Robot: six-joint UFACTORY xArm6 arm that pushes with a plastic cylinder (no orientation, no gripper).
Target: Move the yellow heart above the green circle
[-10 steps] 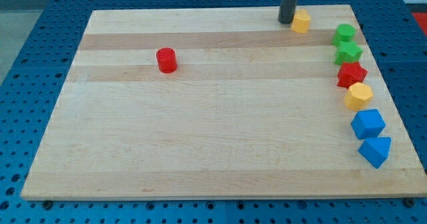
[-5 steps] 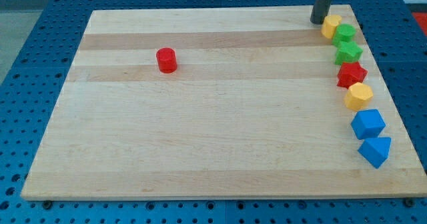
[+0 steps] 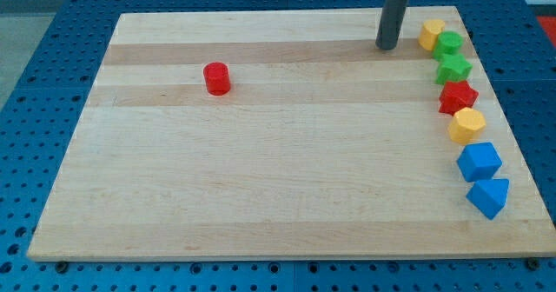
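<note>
The rod carries no jaws, so there is nothing to open, close or clamp; it ends in a plain tip (image 3: 387,46) resting on the board (image 3: 261,179) near the view's top right. The yellow heart (image 3: 430,34) lies to the view's right of the tip and slightly higher, near but apart from it, with bare wood between them. The heart sits close to the board's top right corner and touches the upper left side of the green circle (image 3: 449,43). It is a small yellow block; its heart outline is hard to make out at this size.

Other items, from the view's bottom upward along the right edge: 1 blue triangular block (image 3: 488,196), 1 blue block (image 3: 479,162) of angular form just above it, 1 yellow hexagon block (image 3: 467,125), 1 red star-like block (image 3: 458,96), 1 green star-like block (image 3: 453,68), then the green circle. These 6 form a close column, neighbours touching or nearly so. 1 red cylinder (image 3: 216,78) stands alone at the view's upper left, well apart from everything else.

Nothing lies between the tip and the heart.
</note>
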